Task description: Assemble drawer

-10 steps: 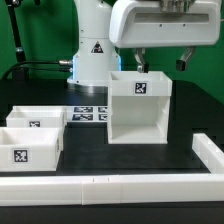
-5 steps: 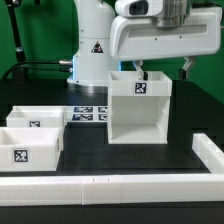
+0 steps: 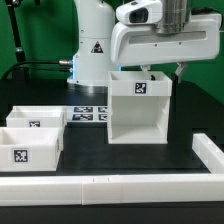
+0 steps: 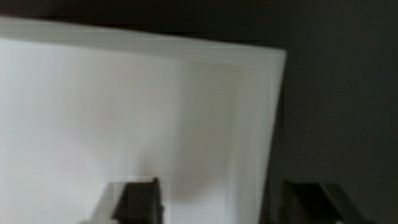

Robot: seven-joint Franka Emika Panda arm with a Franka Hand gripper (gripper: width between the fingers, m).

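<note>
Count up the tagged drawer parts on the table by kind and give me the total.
Housing: 1
Trays: 2
Total: 3

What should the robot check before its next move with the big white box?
1. Is the gripper open: ok, its fingers stand apart.
2. Is the gripper above the top edge of the housing: no, its fingers are down at the rim.
3. Is the housing standing upright: ok.
4. Are the two trays out of the way: ok, they sit apart from the housing, at the exterior view's left.
5. Are the fingers touching the housing: cannot tell.
</note>
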